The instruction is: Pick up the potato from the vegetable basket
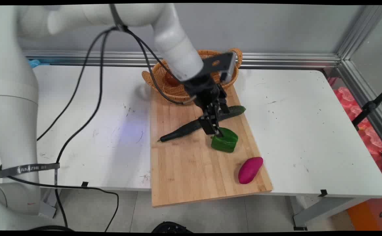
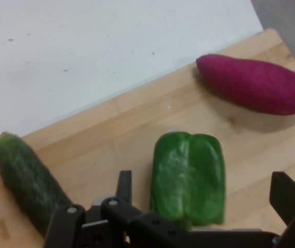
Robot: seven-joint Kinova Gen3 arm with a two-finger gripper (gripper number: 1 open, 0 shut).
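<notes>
black two-finger gripper [image 1: 214, 130] low over the blocky green bell pepper [image 1: 224, 140] on the wooden cutting board [image 1: 184, 164].
hand view: fingers spread, one [image 2: 124, 186] left of the pepper [image 2: 189, 178], dark green cucumber [image 2: 28, 181] further left; a skewed closure could squeeze the pepper out sideways.

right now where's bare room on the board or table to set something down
Free: the wooden board's near-left area, below the cucumber; the white table right of the board. Crowded: around the green pepper under the gripper, and by the purple sweet potato.
</notes>
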